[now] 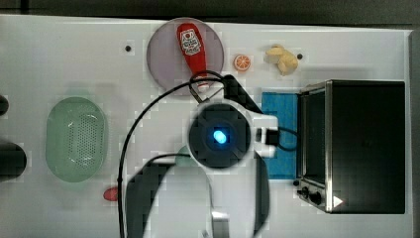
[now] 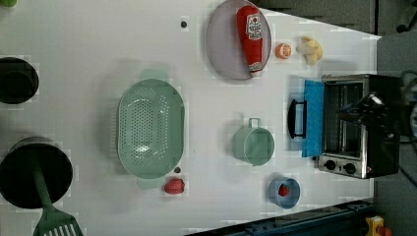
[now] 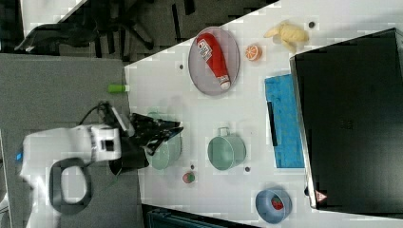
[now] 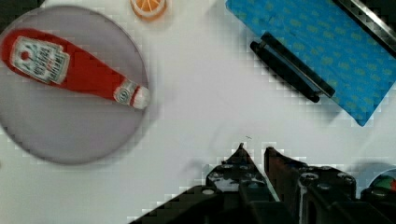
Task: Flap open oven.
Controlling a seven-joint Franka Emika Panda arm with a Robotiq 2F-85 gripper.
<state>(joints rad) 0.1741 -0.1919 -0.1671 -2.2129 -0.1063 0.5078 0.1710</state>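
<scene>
The oven [image 1: 366, 144] is a black box with a silver front frame at the top view's right. Its blue door [image 1: 280, 106] lies flapped down flat on the white table, and the cavity [image 2: 344, 118] stands exposed. The dark bar handle [image 4: 289, 65] runs along the door's outer edge. My gripper [image 4: 254, 151] hovers over bare table between the door and the grey plate, clear of the handle. Its fingers [image 4: 240, 154] stand a narrow gap apart with nothing between them. In the top view my arm's wrist [image 1: 220, 136] sits just left of the door.
A ketchup bottle [image 1: 192, 47] lies on a grey plate [image 1: 163, 59], with an orange slice [image 1: 242, 62] and a yellow toy [image 1: 282, 58] behind the door. Elsewhere on the table stand a green colander [image 2: 150, 129], a green mug [image 2: 253, 143] and a blue bowl [image 2: 283, 191].
</scene>
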